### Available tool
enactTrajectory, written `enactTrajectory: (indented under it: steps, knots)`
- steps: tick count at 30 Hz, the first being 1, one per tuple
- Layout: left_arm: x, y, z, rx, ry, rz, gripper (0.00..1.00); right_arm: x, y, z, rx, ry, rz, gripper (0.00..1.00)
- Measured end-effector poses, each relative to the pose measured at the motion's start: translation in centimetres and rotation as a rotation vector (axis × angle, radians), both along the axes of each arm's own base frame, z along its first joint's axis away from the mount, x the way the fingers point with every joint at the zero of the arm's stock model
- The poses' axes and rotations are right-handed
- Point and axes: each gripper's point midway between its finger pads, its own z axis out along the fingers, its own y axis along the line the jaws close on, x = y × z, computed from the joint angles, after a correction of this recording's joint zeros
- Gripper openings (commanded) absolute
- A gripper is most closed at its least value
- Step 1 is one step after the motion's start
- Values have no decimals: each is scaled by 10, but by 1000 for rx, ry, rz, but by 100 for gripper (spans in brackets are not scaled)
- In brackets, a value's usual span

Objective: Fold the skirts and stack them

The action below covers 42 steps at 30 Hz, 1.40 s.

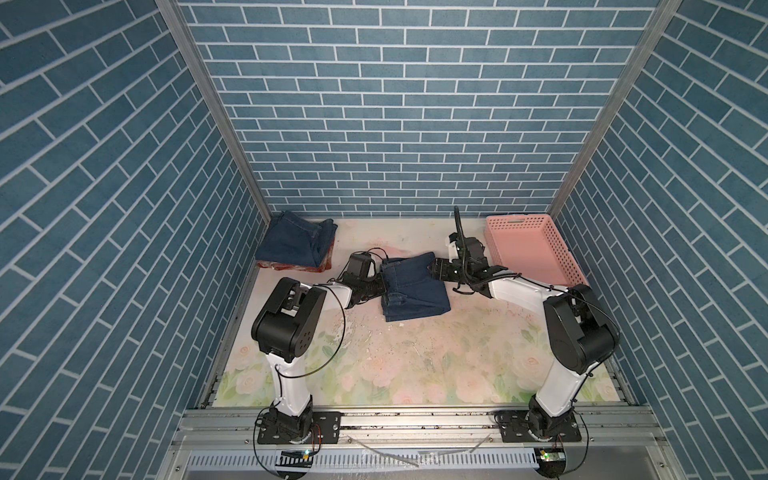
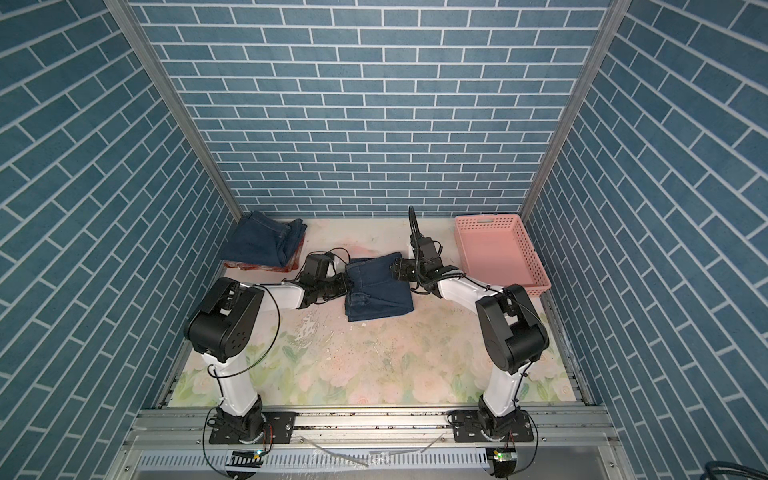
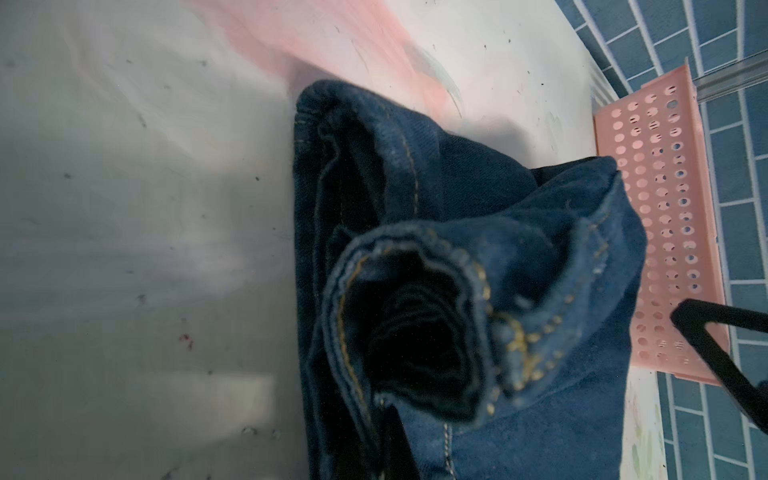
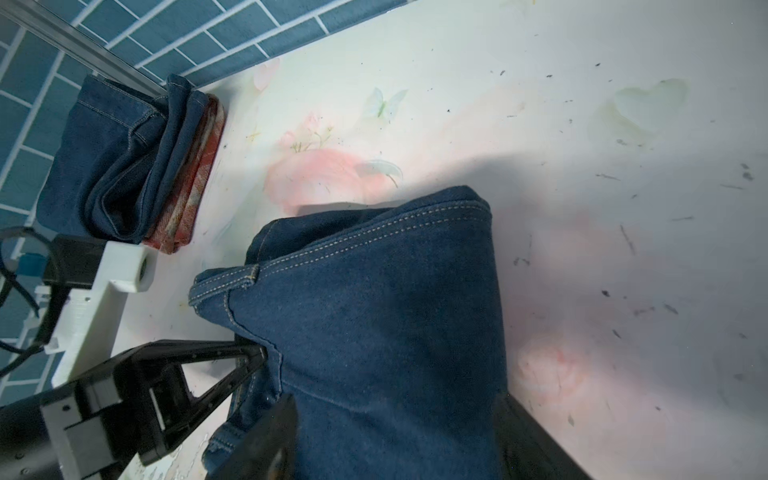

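Your left gripper (image 1: 380, 287) is clenched on the left edge of the folded dark blue denim skirt (image 1: 415, 293). That skirt lies at the middle of the pale floral-printed tabletop (image 1: 415, 365) in both top views. In the right wrist view you can see the left gripper's black fingertips (image 4: 249, 351) pinching the skirt's seamed edge, just below the belt loop on the waistband.

Your right gripper (image 1: 436, 270) sits at the skirt's upper right corner. In its own wrist view its jaws stand wide on either side of the thick fold, and denim fills the whole gap between them. You cannot tell from these views whether they press the cloth or only straddle it.

The other two garments are stacked at the upper left corner of the table, against the blue brick-patterned wall. There the second dark blue denim skirt (image 1: 293, 243) lies folded on top of the rust-red and cream plaid skirt (image 1: 291, 267), of which only the front and side edges show.

The pink perforated plastic basket (image 1: 536, 249) stands at the upper right of the table, near your right arm and apart from the middle skirt.
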Motion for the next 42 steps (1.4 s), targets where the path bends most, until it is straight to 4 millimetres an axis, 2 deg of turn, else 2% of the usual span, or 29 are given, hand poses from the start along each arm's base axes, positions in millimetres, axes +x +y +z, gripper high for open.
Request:
enactTrajectory:
  steps: [4, 8, 14, 20, 25, 28, 34, 36, 40, 42]
  knots:
    - [0, 0, 0, 3, -3, -8, 0, 8, 9, -16, 34, 18, -4, 72]
    - [-1, 1, -1, 1, -5, -11, 0, 12, 14, -34, 52, 33, -13, 66]
    - [0, 3, -1, 3, -8, -15, 0, 11, 10, -60, 51, 28, -32, 60]
    - [0, 3, -1, 4, -8, -17, 0, 13, 8, -60, 53, 9, -40, 59]
    - [0, 3, -1, 6, -4, -18, 0, 6, 3, -55, 22, 27, -43, 59]
    - [-1, 3, -1, 7, -1, -18, 0, -1, -1, -42, 7, 39, -40, 60]
    - [-1, 4, -1, 10, -1, -18, 0, 7, 6, 6, 53, -25, -29, 59]
    - [-1, 4, -1, 10, 0, -18, 0, 10, 11, 15, 88, -44, -23, 58]
    - [-1, 4, -1, 11, 0, -17, 0, 9, 19, 21, 136, -50, -17, 56]
    - [-1, 4, -1, 12, 0, -17, 0, 4, 22, 17, 153, -53, -11, 54]
